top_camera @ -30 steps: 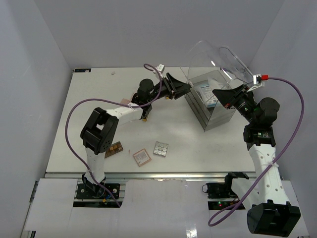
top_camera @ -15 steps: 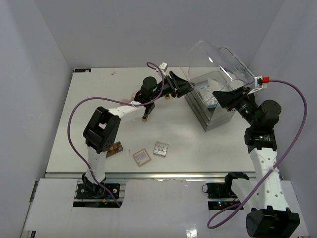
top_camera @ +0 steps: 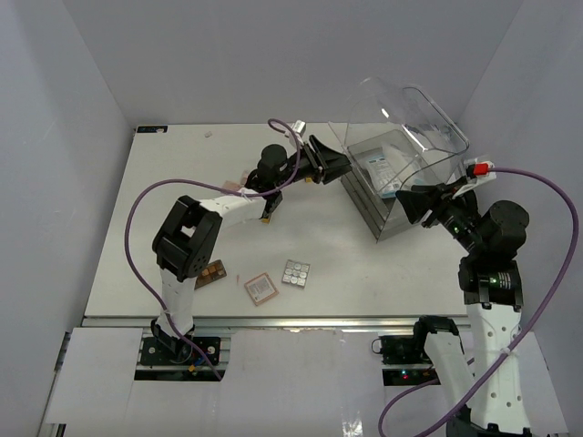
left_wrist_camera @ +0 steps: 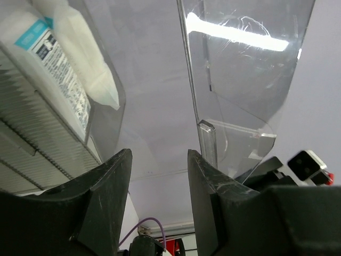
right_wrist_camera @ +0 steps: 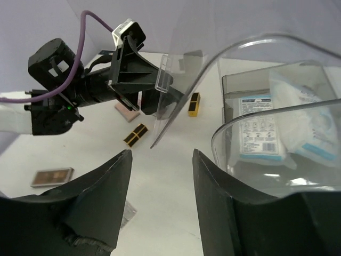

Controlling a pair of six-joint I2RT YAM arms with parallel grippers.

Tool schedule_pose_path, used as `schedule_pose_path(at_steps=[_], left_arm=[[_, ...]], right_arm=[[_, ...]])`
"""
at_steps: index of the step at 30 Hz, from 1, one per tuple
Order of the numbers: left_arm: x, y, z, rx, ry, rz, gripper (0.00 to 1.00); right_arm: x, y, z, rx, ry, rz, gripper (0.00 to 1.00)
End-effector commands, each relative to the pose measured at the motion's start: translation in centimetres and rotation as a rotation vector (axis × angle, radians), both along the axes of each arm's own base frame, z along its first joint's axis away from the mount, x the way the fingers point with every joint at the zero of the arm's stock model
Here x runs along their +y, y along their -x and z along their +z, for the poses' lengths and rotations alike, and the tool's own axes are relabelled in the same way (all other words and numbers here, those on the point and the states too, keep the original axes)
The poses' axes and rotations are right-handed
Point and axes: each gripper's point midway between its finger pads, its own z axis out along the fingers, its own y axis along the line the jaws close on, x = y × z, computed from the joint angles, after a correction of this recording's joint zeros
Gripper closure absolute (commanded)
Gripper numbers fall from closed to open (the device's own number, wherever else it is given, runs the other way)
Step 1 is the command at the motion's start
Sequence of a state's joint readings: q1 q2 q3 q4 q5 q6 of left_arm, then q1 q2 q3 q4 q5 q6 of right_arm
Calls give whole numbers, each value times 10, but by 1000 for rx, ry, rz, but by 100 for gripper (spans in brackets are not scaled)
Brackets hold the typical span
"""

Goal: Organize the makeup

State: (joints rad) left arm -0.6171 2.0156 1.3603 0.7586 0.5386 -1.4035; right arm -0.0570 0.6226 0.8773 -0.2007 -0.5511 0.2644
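Note:
Both grippers flank a clear box (top_camera: 393, 211) whose domed lid (top_camera: 401, 114) stands raised. The left gripper (top_camera: 335, 166) is open at the box's left edge with nothing between its fingers. The lid's front tab (left_wrist_camera: 207, 140) stands just beyond its right fingertip. To the right of the box, my right gripper (top_camera: 412, 197) is open and empty. A white-blue packet (right_wrist_camera: 259, 130) lies inside the box. On the table lie a brown palette (top_camera: 211, 273), a pinkish square compact (top_camera: 260, 289), a silvery grid palette (top_camera: 295, 272), a pink palette (right_wrist_camera: 127, 112) and two dark-gold pieces (right_wrist_camera: 136, 134) (right_wrist_camera: 194, 104).
White walls close in the table (top_camera: 164, 200) on the left, back and right. The left arm's purple cable (top_camera: 137, 205) loops over the left half. The raised lid overhangs the box and the space between the two grippers.
My right gripper has gone from shut to open and pulled back down and to the right, away from the lid's edge. The left gripper has barely moved.

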Motion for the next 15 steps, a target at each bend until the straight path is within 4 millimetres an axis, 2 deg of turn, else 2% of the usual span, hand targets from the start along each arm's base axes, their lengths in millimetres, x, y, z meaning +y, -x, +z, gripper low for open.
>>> schedule_pose_path(at_steps=[1, 3, 5, 7, 10, 13, 15], left_arm=[[15, 12, 17, -35, 5, 11, 43], [17, 14, -1, -4, -26, 7, 43], [22, 17, -31, 59, -81, 13, 43], [26, 17, -53, 95, -130, 25, 43], [39, 19, -85, 141, -169, 46, 43], [44, 18, -102, 150, -182, 50, 43], [39, 13, -102, 125, -188, 37, 44]], right_arm=[[-3, 30, 17, -165, 220, 25, 44], [-3, 36, 14, -195, 249, 32, 44], [-1, 39, 9, -197, 257, 49, 44], [1, 39, 3, -192, 260, 64, 44], [3, 40, -1, -192, 270, 86, 44], [11, 44, -4, -200, 280, 147, 42], [15, 45, -9, -199, 286, 186, 37]])
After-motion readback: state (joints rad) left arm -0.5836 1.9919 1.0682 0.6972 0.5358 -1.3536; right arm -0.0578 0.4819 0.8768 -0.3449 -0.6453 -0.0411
